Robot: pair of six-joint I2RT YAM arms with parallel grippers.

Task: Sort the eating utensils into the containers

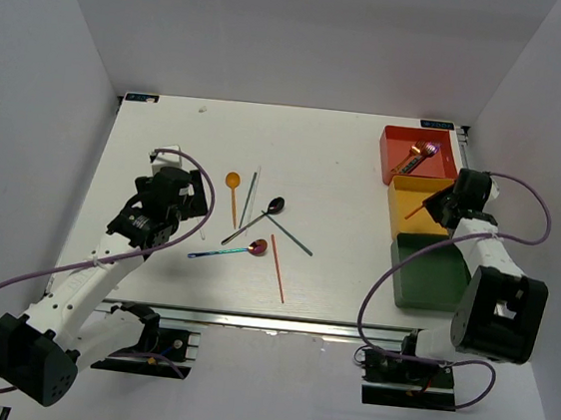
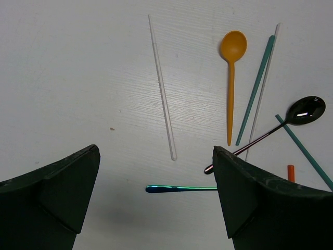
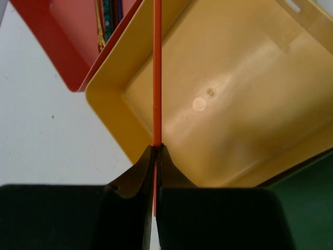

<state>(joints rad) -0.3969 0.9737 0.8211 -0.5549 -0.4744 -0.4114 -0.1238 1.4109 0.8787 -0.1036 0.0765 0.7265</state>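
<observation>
My right gripper [image 1: 441, 209] [image 3: 157, 148] is shut on an orange chopstick [image 3: 157, 67] and holds it over the near-left corner of the yellow tray [image 1: 407, 221] [image 3: 244, 104]. The red tray [image 1: 398, 142] [image 3: 57, 41] behind it holds a few utensils [image 1: 416, 159]. The green tray [image 1: 432, 276] stands in front. My left gripper [image 1: 196, 207] [image 2: 156, 153] is open and empty above the table, left of the loose utensils. The handle tip of the iridescent spoon [image 1: 231, 252] [image 2: 177, 188] lies on the table, well below its fingers.
Loose on the table lie an orange spoon [image 1: 232, 190] [image 2: 231, 78], a black spoon [image 1: 263, 215] [image 2: 304, 110], two teal chopsticks [image 1: 248, 199] [image 1: 289, 235], a red chopstick [image 1: 276, 268] and two whitish chopsticks [image 2: 162, 88] [image 2: 263, 88]. White walls enclose the table.
</observation>
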